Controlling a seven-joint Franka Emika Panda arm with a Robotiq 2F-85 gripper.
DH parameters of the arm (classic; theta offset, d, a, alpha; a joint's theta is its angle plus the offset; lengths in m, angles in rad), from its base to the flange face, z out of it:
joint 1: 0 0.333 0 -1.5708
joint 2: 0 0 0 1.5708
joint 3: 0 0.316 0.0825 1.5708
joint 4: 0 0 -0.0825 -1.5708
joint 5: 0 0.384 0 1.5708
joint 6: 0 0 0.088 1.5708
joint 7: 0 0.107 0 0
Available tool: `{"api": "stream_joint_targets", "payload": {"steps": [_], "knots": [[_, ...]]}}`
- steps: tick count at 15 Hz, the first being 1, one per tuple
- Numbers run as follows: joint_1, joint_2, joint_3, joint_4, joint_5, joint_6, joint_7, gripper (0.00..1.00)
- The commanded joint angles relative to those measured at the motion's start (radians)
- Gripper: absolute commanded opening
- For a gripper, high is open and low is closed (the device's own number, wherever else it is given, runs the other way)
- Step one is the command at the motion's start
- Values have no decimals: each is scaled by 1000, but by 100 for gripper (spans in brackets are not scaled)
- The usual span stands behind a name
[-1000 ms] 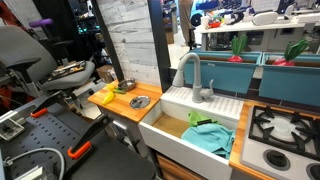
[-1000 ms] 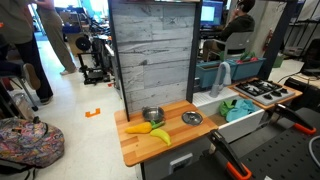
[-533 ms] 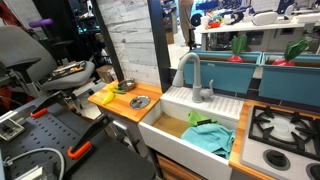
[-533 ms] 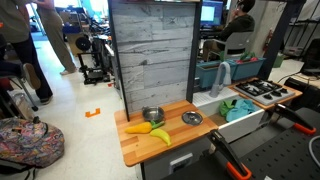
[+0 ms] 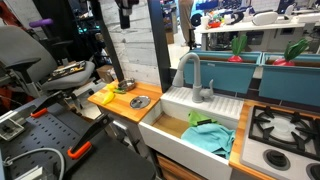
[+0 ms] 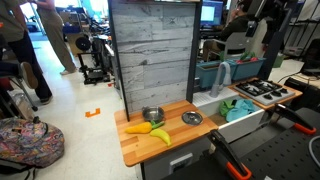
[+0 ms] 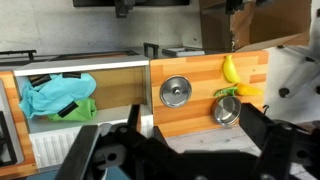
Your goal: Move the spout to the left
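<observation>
Spread wide with nothing held, judging by the wrist view, at the gripper (image 5: 125, 20), high above the wooden counter (image 5: 118, 106) and well apart from the spout (image 5: 190, 68), upright at the back rim of the white sink (image 5: 165, 135) behind a teal cloth (image 5: 210, 135). Probably rigid metal, fixed at the base and free only to swivel, matte rather than slick, so best pushed or pinched on the gooseneck tube just below the arch. No readable brand, label or writing anywhere.

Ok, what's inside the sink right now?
A crumpled teal cloth lies in the sink, at one end of the basin, with bare brown bottom showing beside it. Anything under the cloth is covered and cannot be seen.
</observation>
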Motion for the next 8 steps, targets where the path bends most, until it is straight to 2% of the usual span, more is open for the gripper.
{"api": "stream_joint_targets", "payload": {"steps": [1, 4, 8], "knots": [[-61, 195, 48, 126, 145, 70, -56, 100], [-116, 313, 102, 200, 214, 122, -58, 100], [-185, 435, 151, 290, 212, 209, -31, 100]]}}
